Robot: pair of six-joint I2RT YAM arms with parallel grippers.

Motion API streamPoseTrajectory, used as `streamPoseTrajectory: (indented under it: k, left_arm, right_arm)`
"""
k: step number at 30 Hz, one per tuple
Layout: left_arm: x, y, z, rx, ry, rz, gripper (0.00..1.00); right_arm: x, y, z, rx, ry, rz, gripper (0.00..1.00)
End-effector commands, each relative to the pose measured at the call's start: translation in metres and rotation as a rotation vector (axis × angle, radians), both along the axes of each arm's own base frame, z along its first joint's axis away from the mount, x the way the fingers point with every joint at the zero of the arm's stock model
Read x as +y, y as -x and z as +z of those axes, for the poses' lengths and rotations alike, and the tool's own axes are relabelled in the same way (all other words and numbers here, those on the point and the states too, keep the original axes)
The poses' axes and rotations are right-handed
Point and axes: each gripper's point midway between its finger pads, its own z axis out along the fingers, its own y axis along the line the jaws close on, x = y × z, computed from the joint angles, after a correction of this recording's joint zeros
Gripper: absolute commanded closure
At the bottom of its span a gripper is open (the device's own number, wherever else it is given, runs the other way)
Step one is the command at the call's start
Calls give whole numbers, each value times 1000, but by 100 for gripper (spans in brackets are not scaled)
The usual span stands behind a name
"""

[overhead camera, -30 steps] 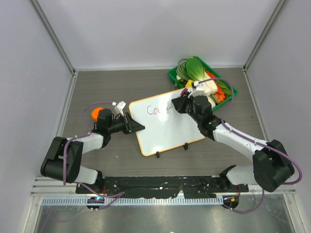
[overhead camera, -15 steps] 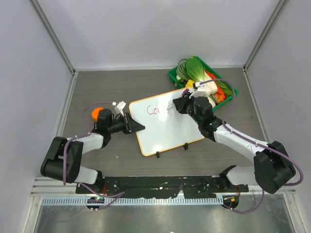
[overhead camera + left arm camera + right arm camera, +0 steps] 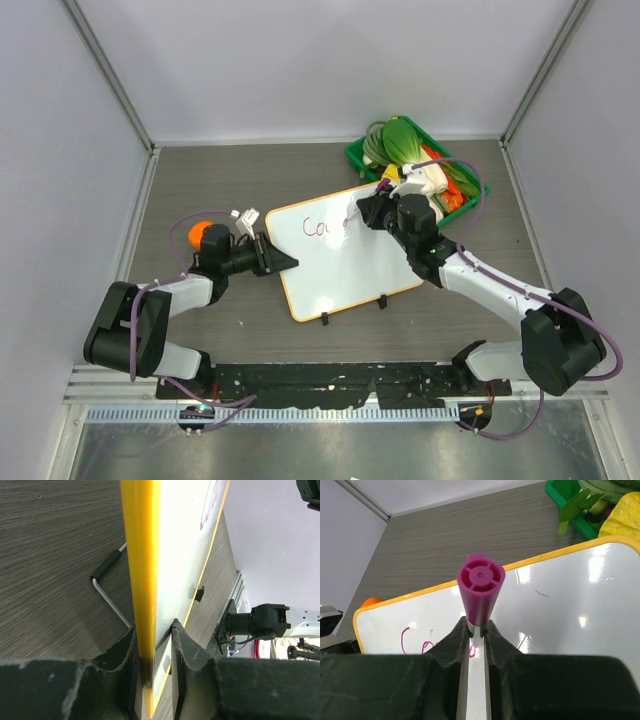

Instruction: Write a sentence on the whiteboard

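From above, I see the whiteboard (image 3: 350, 265) between both arms, the sentence (image 3: 318, 228) barely begun. Left wrist: my left gripper (image 3: 152, 630) pinches its orange edge; a weak hold could let it shift. Right wrist: my right gripper (image 3: 476, 630) clamps the marker (image 3: 480, 582); slippage would smear letters.

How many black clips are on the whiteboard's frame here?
2. One clip sits near the whiteboard's near-left corner; the other clip is farther right along that same near edge. The right arm hides part of the far edge.
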Motion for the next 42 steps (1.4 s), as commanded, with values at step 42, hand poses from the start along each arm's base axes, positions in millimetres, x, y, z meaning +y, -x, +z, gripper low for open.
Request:
streamPoseTrajectory:
  k: [42]
  left_arm:
    - [23,-4,-48,46,-194,102,100]
  right_arm:
    - [-27,-17,41,-83,-48,-105,99]
